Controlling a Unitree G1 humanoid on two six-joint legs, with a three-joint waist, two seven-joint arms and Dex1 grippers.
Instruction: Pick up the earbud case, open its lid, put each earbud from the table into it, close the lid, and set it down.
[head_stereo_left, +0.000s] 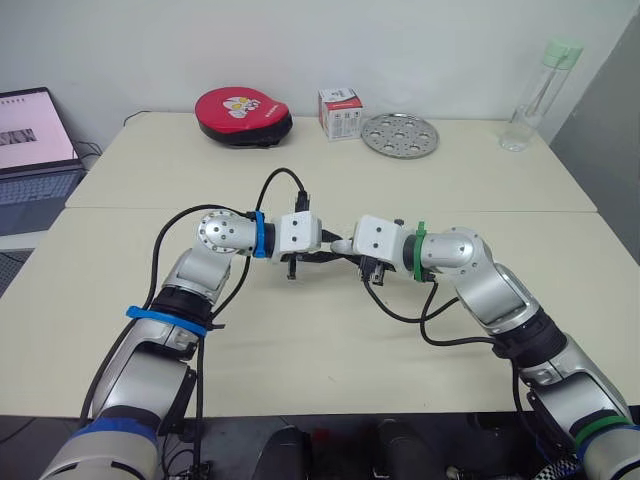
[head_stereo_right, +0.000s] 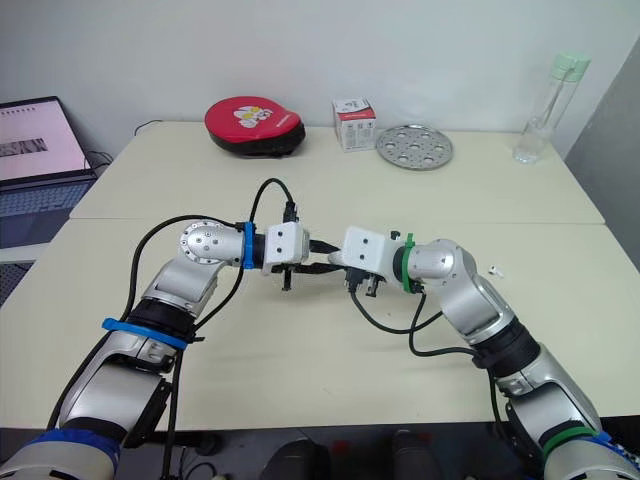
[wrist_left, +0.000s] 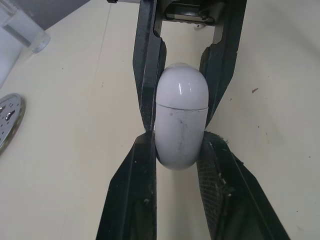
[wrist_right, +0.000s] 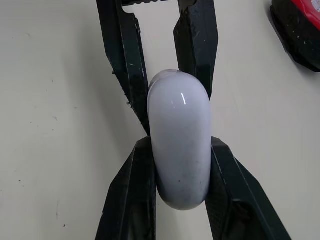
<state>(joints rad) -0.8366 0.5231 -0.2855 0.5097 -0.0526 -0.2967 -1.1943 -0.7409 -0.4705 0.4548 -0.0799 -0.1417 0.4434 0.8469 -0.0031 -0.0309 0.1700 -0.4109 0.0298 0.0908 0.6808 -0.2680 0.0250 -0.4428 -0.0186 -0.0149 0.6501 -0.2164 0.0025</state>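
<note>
The white earbud case (wrist_left: 181, 120) hangs just above the middle of the table, held between both grippers, which meet tip to tip. Its lid is down, with the seam showing across its body. My left gripper (wrist_left: 179, 145) is shut on one end of the case. My right gripper (wrist_right: 179, 145) is shut on the other end, its fingers (wrist_left: 147, 65) reaching in from the opposite side. From the head, the case (head_stereo_left: 342, 245) is mostly covered by the fingers. A small white piece, possibly an earbud (head_stereo_right: 495, 269), lies on the table to the right of my right arm.
Along the far edge of the table stand a red round pouch (head_stereo_left: 243, 115), a small white and red box (head_stereo_left: 340, 113), a perforated metal plate (head_stereo_left: 400, 134) and a clear bottle (head_stereo_left: 535, 95). A laptop (head_stereo_left: 35, 150) sits off the left side.
</note>
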